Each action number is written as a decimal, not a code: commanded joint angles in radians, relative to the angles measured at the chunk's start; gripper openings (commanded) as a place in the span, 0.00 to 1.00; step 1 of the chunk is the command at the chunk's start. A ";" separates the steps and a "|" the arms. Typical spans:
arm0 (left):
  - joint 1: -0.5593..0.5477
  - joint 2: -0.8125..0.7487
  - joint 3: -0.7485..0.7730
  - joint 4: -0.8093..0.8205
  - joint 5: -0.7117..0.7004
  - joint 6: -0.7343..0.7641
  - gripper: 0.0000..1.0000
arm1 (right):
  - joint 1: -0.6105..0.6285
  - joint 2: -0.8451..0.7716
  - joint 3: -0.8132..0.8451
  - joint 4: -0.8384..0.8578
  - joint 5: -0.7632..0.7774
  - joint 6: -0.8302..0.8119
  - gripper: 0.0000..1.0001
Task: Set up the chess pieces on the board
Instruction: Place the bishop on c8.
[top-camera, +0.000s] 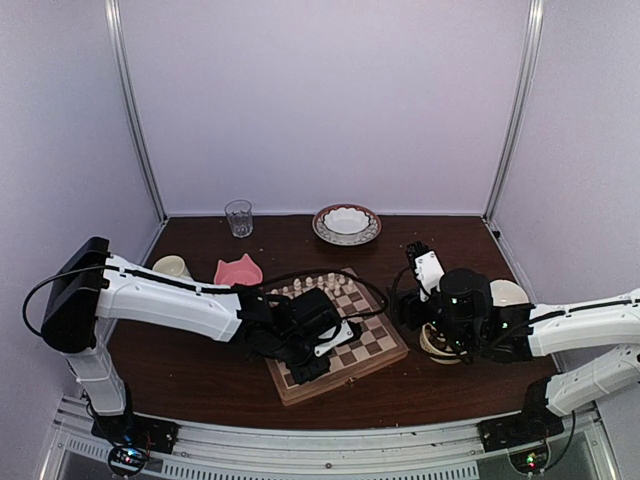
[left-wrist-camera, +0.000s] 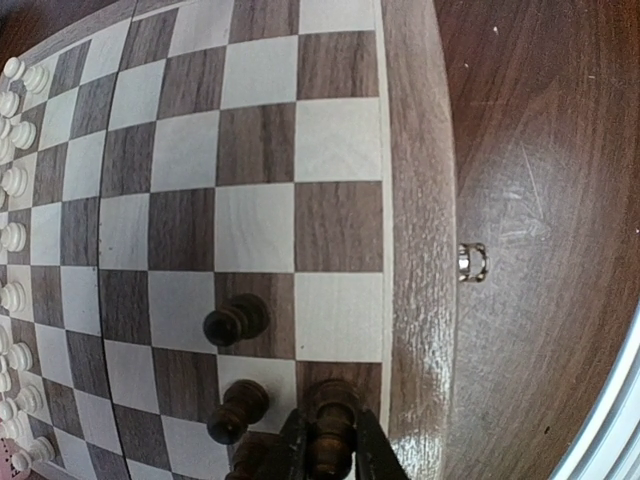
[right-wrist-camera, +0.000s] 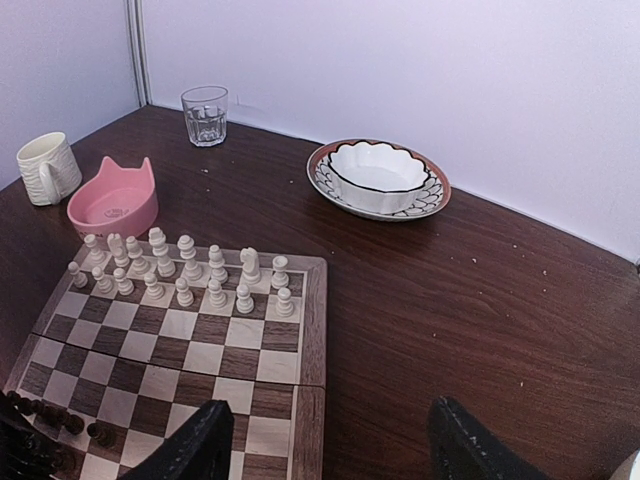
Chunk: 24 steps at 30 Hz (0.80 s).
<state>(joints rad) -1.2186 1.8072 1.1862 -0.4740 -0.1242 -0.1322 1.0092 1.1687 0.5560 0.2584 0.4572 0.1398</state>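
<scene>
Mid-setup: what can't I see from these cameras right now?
- Top view: left arm hides much of the board's left half.
- Left wrist: the dark piece in the left gripper is cut off by the bottom edge.
- Right wrist: other dark pieces too small, clipped at the corner.

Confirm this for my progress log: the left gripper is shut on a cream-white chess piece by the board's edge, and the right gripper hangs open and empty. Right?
Not quite. The left wrist view shows the left gripper shut on a dark brown chess piece, not a cream-white one, by the board's edge. The right gripper does hang open and empty.
</scene>
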 joint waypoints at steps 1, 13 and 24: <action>-0.003 -0.006 0.022 -0.003 0.011 0.003 0.20 | -0.006 -0.004 0.002 -0.002 0.011 0.015 0.69; -0.004 -0.048 0.001 0.017 0.014 -0.011 0.36 | -0.007 -0.001 0.004 -0.002 0.009 0.012 0.69; -0.004 -0.292 -0.151 0.146 -0.071 -0.034 0.41 | -0.007 0.000 0.029 -0.072 0.061 0.029 0.69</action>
<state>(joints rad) -1.2186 1.6176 1.1007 -0.4400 -0.1352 -0.1459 1.0084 1.1687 0.5564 0.2485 0.4610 0.1398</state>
